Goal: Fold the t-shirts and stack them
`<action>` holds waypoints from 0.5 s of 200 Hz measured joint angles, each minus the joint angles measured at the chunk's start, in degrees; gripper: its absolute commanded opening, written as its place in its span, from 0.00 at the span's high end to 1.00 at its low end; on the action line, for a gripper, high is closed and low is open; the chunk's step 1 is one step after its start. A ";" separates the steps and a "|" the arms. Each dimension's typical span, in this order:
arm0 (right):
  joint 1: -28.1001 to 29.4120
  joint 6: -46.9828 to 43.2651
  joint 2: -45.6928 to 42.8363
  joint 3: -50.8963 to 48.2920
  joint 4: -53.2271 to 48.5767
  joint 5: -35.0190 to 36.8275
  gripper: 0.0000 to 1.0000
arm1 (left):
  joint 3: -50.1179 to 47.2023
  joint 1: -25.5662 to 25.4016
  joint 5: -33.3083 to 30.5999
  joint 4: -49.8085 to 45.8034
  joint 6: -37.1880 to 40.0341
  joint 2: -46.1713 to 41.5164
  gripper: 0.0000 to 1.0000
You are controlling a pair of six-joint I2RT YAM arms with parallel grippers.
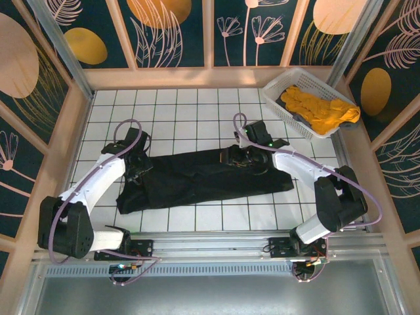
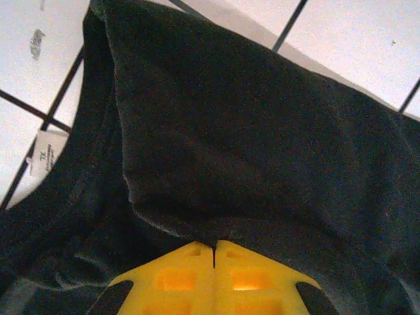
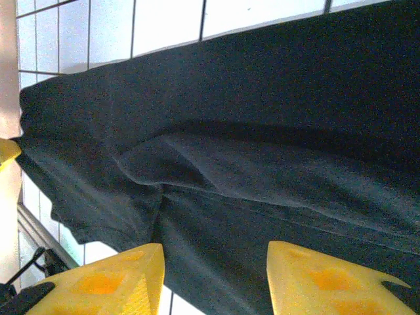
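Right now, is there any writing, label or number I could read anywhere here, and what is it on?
"XL": on the white neck tag inside the black t-shirt, seen from the left wrist.
Finer print on that tag: too blurred to read.
Grey mark on the white tiled table: smudged, unreadable.

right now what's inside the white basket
A mustard-orange t-shirt lies bunched in the basket, one end spilling onto its rim. Anything beneath the shirt is covered.

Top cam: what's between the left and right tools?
The black t-shirt, bunched lengthwise on the table, runs from the left tool to the right tool. Seen in the top external view.
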 measured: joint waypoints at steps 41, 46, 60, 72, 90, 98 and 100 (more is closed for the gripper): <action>-2.82 0.39 -0.57 -0.76 -0.59 2.71 0.64 | 0.00 0.90 -4.46 0.44 2.99 4.09 1.00; -3.28 0.39 -0.76 -0.98 -0.61 2.95 0.64 | 0.00 1.01 -4.85 0.79 3.26 4.63 1.00; -4.50 0.42 -1.25 -1.38 -0.79 3.39 0.65 | 0.00 1.22 -6.27 1.73 4.11 6.29 1.00; -5.27 0.42 -1.53 -1.55 -1.05 3.78 0.66 | 0.00 1.27 -7.23 2.78 4.61 7.80 1.00; -5.90 0.42 -1.73 -1.57 -1.14 4.11 0.66 | 0.00 1.27 -8.00 4.15 5.18 9.68 1.00; -6.12 0.42 -1.75 -1.68 -1.14 4.24 0.67 | 0.00 1.27 -8.39 4.72 5.42 10.56 1.00; -6.14 0.42 -1.77 -1.70 -1.14 4.26 0.67 | 0.00 1.27 -8.52 4.87 5.49 10.75 1.00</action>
